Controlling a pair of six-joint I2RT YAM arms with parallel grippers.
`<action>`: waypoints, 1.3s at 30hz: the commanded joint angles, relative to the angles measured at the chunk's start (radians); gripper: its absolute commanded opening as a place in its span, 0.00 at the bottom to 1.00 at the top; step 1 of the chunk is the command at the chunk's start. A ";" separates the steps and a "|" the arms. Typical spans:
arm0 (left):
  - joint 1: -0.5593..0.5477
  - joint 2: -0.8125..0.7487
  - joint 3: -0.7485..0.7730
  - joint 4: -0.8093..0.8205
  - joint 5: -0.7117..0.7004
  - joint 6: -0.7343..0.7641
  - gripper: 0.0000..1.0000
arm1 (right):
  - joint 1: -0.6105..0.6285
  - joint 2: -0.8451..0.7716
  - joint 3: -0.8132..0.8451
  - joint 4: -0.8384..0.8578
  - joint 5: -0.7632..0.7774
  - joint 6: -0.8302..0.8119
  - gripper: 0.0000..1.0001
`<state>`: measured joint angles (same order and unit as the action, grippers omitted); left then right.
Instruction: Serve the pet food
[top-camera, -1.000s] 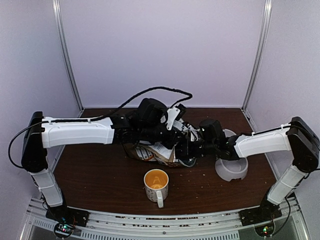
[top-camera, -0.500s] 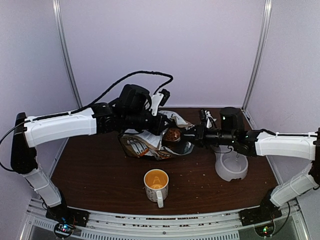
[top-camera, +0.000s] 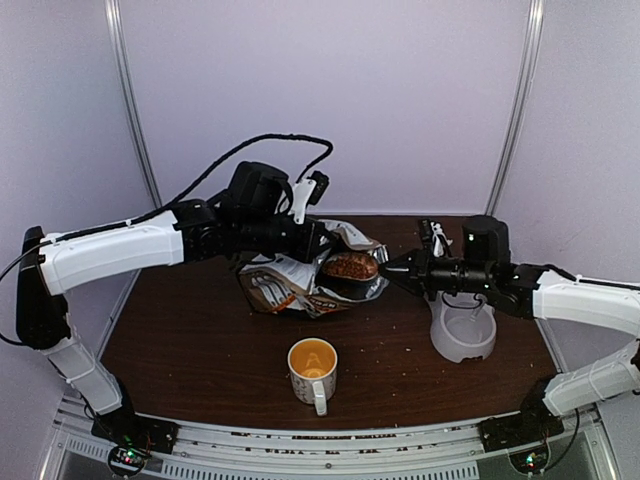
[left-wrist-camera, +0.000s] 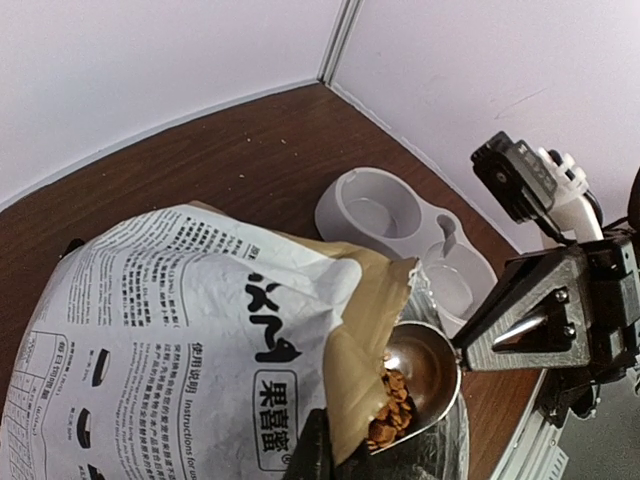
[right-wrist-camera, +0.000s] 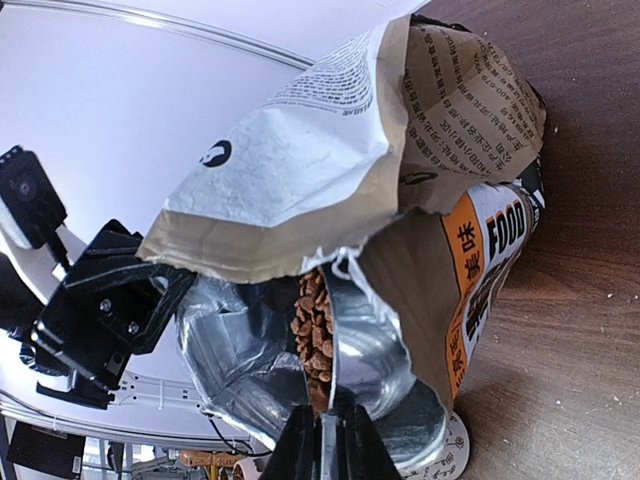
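Observation:
The white, tan and orange pet food bag (top-camera: 290, 285) lies on the brown table with its mouth facing right. My left gripper (top-camera: 312, 240) is shut on the bag's upper edge and holds the mouth open; one dark finger (left-wrist-camera: 312, 450) shows against the tan flap. My right gripper (top-camera: 395, 268) is shut on the handle of a metal scoop (top-camera: 350, 267), which sits level at the bag mouth. The scoop holds reddish-brown kibble (left-wrist-camera: 390, 400), also seen in the right wrist view (right-wrist-camera: 315, 330) above my right gripper (right-wrist-camera: 325, 445). The bag's silver lining (right-wrist-camera: 230, 340) surrounds the scoop.
A white double-bowl feeder (top-camera: 463, 335) stands right of the bag, under the right arm; it also shows in the left wrist view (left-wrist-camera: 390, 215). An orange-lined white mug (top-camera: 313, 370) stands near the front centre. Crumbs dot the table. White walls close the back and sides.
My right gripper has drawn back to the right, bringing the scoop with kibble out to the bag mouth. My left arm has lifted the bag's edge and shifted left.

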<state>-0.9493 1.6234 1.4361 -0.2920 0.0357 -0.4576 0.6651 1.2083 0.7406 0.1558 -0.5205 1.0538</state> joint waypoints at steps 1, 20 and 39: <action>0.032 -0.067 0.044 0.104 0.008 -0.048 0.00 | -0.014 -0.064 -0.044 0.073 -0.016 -0.004 0.00; 0.053 -0.037 0.075 0.085 -0.015 -0.084 0.00 | -0.093 -0.224 -0.102 0.143 -0.106 0.105 0.00; 0.086 -0.047 0.045 0.085 -0.048 -0.151 0.00 | -0.200 -0.388 -0.196 0.269 -0.121 0.237 0.00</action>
<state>-0.8719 1.6100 1.4628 -0.2893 -0.0036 -0.5968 0.4824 0.8474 0.5522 0.3500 -0.6323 1.2636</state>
